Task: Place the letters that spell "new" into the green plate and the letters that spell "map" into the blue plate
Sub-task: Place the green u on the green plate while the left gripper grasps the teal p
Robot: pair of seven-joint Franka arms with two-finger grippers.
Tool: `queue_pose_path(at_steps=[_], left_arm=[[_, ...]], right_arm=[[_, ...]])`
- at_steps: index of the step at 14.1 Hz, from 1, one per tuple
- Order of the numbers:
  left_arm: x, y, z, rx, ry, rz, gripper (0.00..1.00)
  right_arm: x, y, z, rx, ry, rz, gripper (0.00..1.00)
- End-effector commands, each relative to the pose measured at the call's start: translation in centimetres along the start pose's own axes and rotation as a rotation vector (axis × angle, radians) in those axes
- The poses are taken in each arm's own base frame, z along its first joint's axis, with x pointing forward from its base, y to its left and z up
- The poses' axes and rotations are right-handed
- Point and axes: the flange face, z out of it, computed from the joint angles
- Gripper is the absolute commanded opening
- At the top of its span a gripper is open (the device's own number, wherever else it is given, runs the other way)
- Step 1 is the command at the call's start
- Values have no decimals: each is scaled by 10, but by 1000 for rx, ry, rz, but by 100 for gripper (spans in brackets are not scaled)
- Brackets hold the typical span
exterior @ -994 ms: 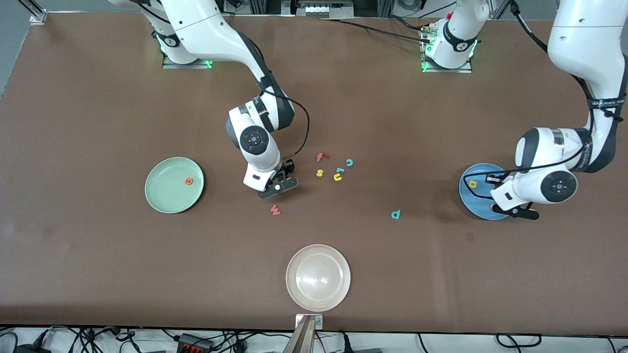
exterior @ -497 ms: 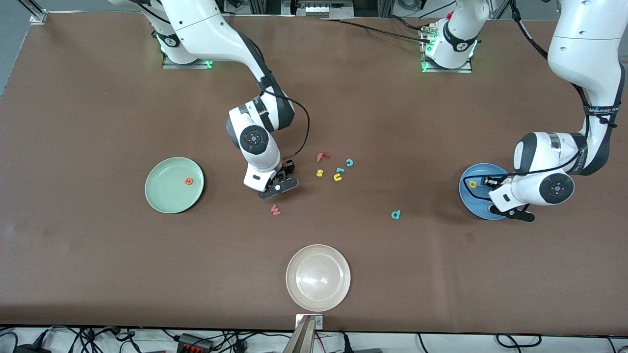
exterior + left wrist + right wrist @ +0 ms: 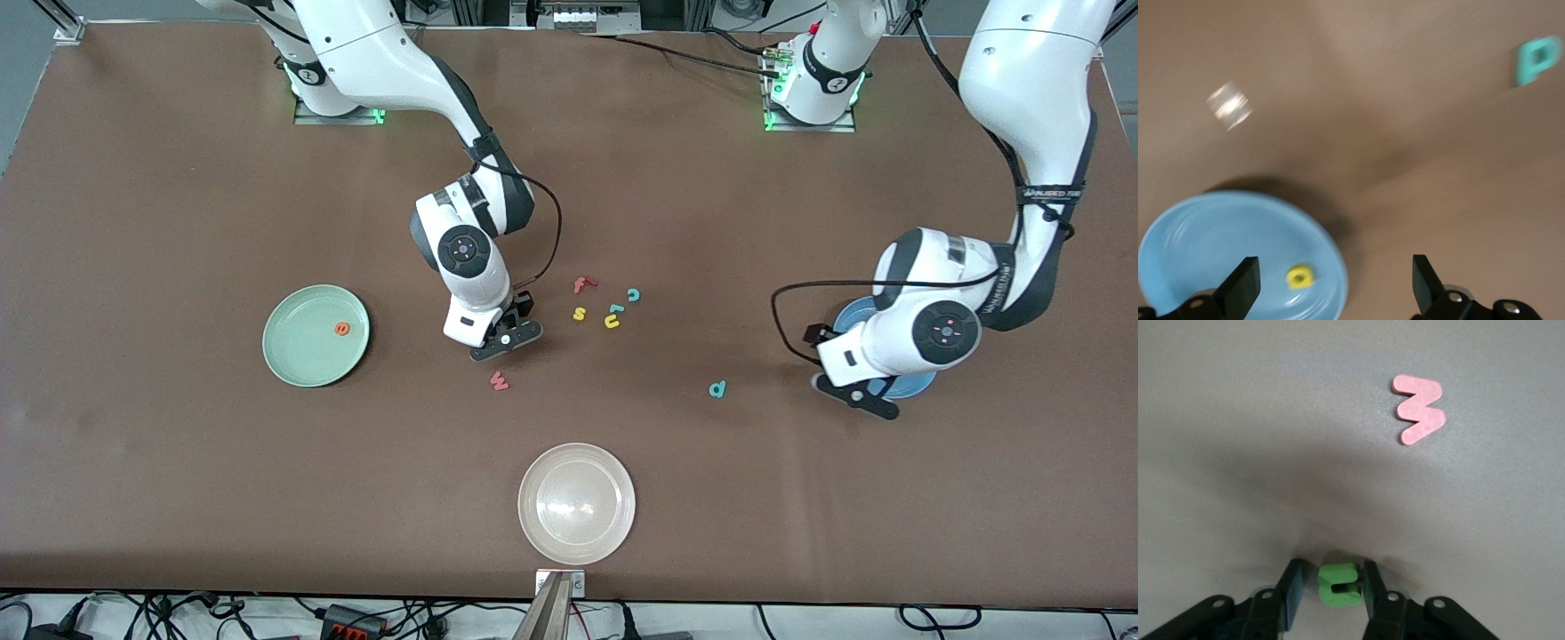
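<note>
A green n (image 3: 1339, 585) lies on the table between the fingers of my right gripper (image 3: 505, 342) (image 3: 1331, 583). One finger touches it and a small gap shows at the other. The red w (image 3: 500, 380) (image 3: 1419, 409) lies just nearer the camera. The orange e (image 3: 342, 329) is in the green plate (image 3: 302, 356). My left gripper (image 3: 858, 391) (image 3: 1333, 277) hangs wide open and empty over the rim of the blue plate (image 3: 916, 384) (image 3: 1198, 233). That plate holds the yellow a (image 3: 1299, 277). The teal p (image 3: 717, 388) (image 3: 1537, 60) lies on the table toward the middle.
A whitish-beige plate (image 3: 576, 503) sits near the front edge. A cluster of loose letters lies mid-table beside the right gripper: red f (image 3: 582, 284), yellow s (image 3: 580, 313), teal c (image 3: 633, 294), yellow u (image 3: 612, 322).
The left gripper opened and swung from over the blue plate's middle toward its rim on the p's side. The right gripper's fingers narrowed around the green n.
</note>
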Motion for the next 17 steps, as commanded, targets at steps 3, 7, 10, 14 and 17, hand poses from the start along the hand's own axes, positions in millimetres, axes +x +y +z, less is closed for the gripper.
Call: queue_pose_path(at_steps=[3, 7, 10, 14, 17], left_arm=[[72, 85, 15, 0, 48, -56, 100], [90, 112, 38, -24, 169, -162, 100], [93, 117, 52, -32, 179, -155, 100], [95, 121, 70, -46, 189, -147, 78], [93, 119, 74, -52, 180, -158, 36]], right_arm=[[2, 7, 11, -22, 2, -11, 22], [3, 13, 0, -17, 5, 13, 17], [4, 66, -39, -57, -59, 94, 17], [-12, 170, -83, -126, -168, 234, 17], [-38, 231, -77, -152, -217, 241, 17]])
